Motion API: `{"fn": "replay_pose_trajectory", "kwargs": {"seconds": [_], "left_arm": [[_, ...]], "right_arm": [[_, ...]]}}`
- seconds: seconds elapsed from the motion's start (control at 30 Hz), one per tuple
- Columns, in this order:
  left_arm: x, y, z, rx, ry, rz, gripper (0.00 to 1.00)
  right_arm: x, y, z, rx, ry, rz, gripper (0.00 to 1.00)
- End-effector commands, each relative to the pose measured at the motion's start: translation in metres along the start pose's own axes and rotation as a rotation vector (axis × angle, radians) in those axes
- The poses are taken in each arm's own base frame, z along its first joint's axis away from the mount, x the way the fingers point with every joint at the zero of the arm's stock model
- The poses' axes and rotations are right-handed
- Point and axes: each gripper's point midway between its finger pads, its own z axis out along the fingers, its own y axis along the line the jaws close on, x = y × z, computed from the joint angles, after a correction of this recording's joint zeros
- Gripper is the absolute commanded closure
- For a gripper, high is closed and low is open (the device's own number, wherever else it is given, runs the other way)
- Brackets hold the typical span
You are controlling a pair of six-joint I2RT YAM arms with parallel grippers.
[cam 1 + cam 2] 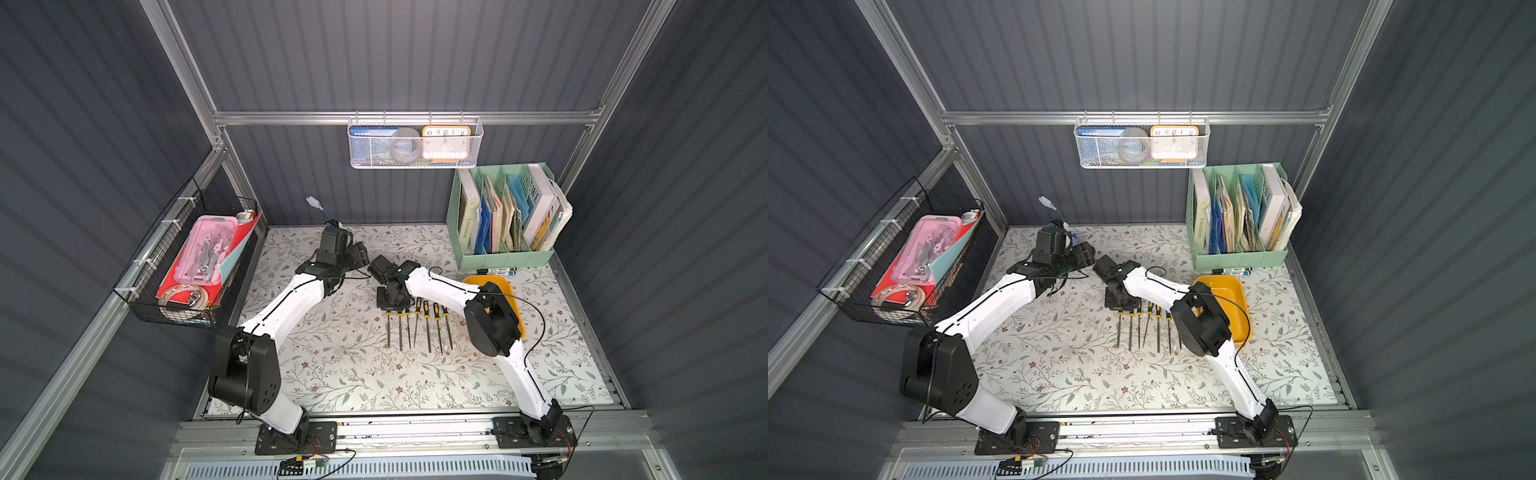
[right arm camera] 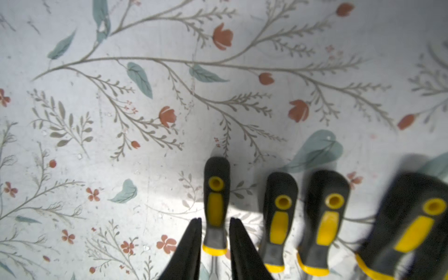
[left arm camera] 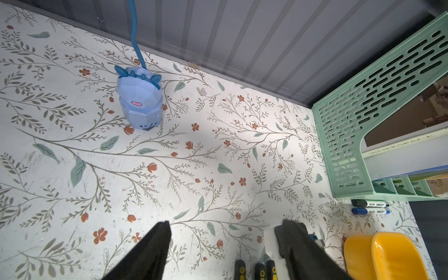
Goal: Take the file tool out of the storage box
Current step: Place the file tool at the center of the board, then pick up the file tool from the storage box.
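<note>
- The right gripper (image 2: pixel 215 220) is moving low over the bench (image 1: pixel 353 374). Its fingers are set either side of a file (image 2: pixel 216 189) handle with a sliver of gap showing, so it's read as slightly open, not clamped.
- That file is lying flat on the bench at the left end of a neat row. The other files (image 1: pixel 428 328) are lined up just to its right, handles far, tips near.
- The box (image 1: pixel 1223 291) is sat on the right side of the bench, just right of the row, and is half hidden under the right arm (image 1: pixel 492 320). What can be seen of it looks empty; the hidden part can't be judged.
- The left gripper (image 3: pixel 225 224) is held wide open with nothing in it, over bare bench beyond the row's far end.
- Step in hand, as a guess: the file is out of the box and is being let go.
- Next, probably: a clean lift straight up is needed so the handle isn't dragged or the neighbouring file nudged. Then the box should be checked for leftovers.
</note>
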Motion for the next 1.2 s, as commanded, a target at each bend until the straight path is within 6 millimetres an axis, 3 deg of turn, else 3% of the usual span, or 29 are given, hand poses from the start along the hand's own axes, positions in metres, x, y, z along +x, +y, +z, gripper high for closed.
{"fn": "replay_pose_trajectory", "kwargs": {"seconds": [0.0, 0.17, 0.3, 0.43, 0.57, 0.67, 0.83, 1.17], "left_arm": [[-0.015, -0.003, -0.009, 0.005, -0.029, 0.008, 0.22], [-0.021, -0.006, -0.009, 0.010, -0.034, 0.013, 0.23], [-0.022, -0.007, -0.009, 0.014, -0.035, 0.012, 0.22], [-0.021, -0.008, -0.005, 0.022, -0.028, 0.012, 0.22], [-0.020, -0.012, 0.000, 0.039, -0.018, 0.010, 0.22], [-0.020, -0.014, 0.004, 0.051, -0.017, 0.007, 0.22], [-0.017, -0.016, 0.007, 0.062, -0.008, 0.008, 0.22], [-0.016, -0.014, 0.005, 0.053, -0.009, 0.008, 0.21]], "right_arm": [[-0.012, 0.003, -0.021, -0.004, -0.040, -0.006, 0.68], [-0.032, 0.001, -0.052, -0.018, -0.094, 0.000, 0.64], [-0.054, -0.034, -0.091, 0.006, -0.164, 0.037, 0.64], [-0.074, -0.106, -0.127, 0.017, -0.230, 0.117, 0.64], [-0.072, -0.188, -0.142, 0.059, -0.219, 0.203, 0.60], [-0.064, -0.232, -0.138, 0.077, -0.178, 0.245, 0.56], [-0.046, -0.281, -0.118, 0.124, -0.066, 0.308, 0.53], [-0.033, -0.306, -0.073, 0.163, 0.041, 0.298, 0.56]]}}
